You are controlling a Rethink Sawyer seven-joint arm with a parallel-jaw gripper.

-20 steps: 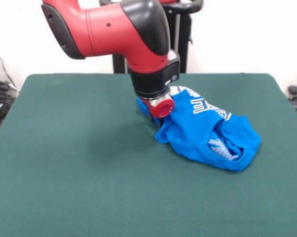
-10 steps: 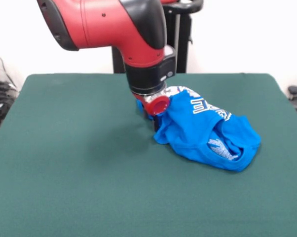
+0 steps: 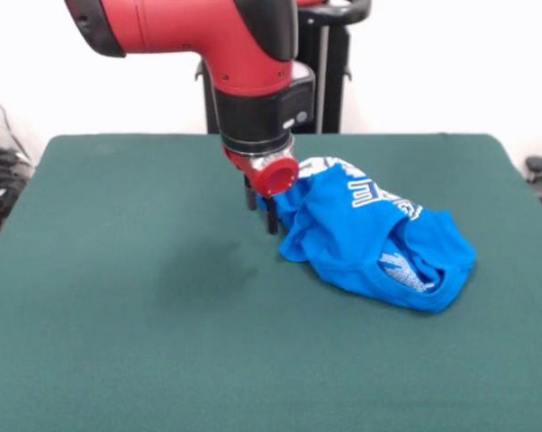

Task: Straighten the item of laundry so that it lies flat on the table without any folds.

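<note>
The one large rectangular bench (image 3: 127, 342), covered in plain dark green felt-like cloth, fills most of the front view. Above it hangs the single red and black robot arm (image 3: 208, 36): its thick upper link runs level across the top from the ten o'clock corner, then bends down through a black wrist section with a round red cap at its lower end. Its jaws (image 3: 261, 210) reach down just below that cap, slightly above bench centre, towards twelve o'clock; two dark fingers (image 3: 250, 198) show, set fully open, and they hover above the bench beside the far-left end of the shirt, and no cloth is pinched between them.

The one bright blue soft cotton T-shirt (image 3: 361, 243) lies bunched and folded on the bench, at about two o'clock from centre, well inside the edges. White block lettering outlined on its upper fold is creased; an "E" and something like an "A" can be made out, no whole word. A white pixel pattern shows in the open fold at its lower right.
</note>
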